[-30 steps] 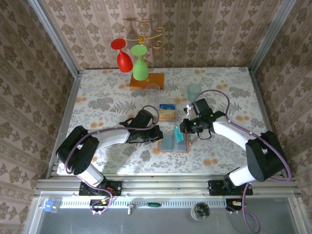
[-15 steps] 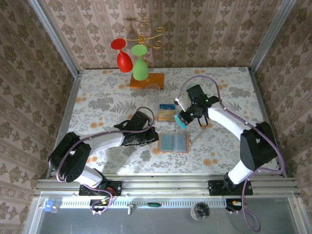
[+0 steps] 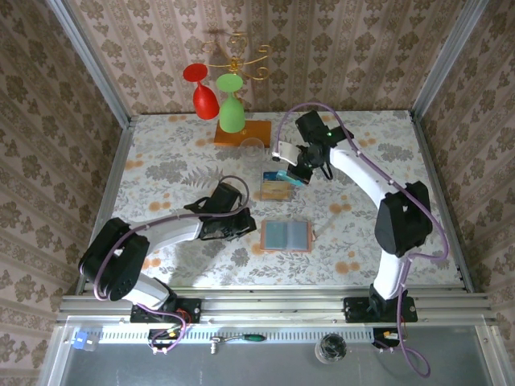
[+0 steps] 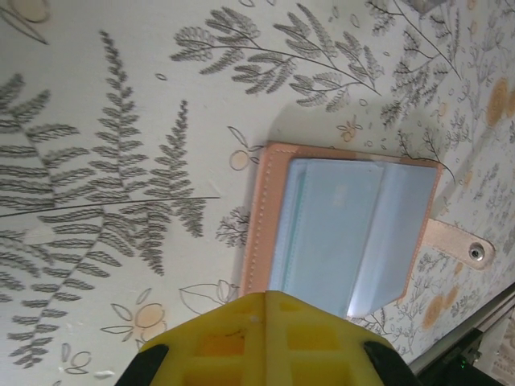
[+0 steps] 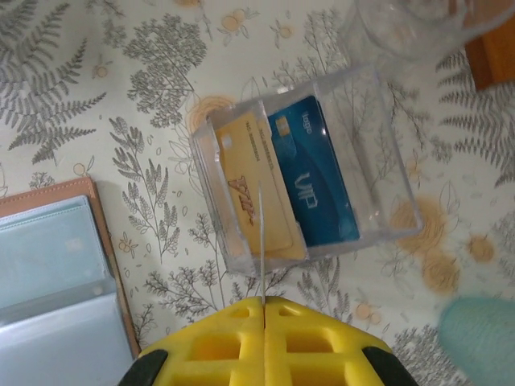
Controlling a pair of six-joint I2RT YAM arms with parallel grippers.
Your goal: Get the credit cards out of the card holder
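The card holder (image 3: 286,235) lies open and flat, salmon rim around grey-blue pockets (image 4: 354,233). My left gripper (image 3: 248,226) is shut, its yellow tip (image 4: 269,296) at the holder's left edge with nothing between the fingers. My right gripper (image 3: 293,172) is shut on a thin teal credit card (image 5: 261,233), seen edge-on above the near wall of a clear plastic box (image 5: 378,121). A tan card (image 5: 249,189) and a blue VIP card (image 5: 310,181) lie in that box (image 3: 276,186). A corner of the holder (image 5: 48,281) also shows in the right wrist view.
A glass rack with a red glass (image 3: 201,90) and a green glass (image 3: 232,108) stands on an orange wooden base (image 3: 243,133) at the back. A clear tumbler (image 5: 410,24) sits beside the box and a teal cup (image 5: 479,338) to its right.
My right gripper has carried the teal card from above the holder back and up to the clear box. The left gripper has drawn slightly left, off the holder's edge.
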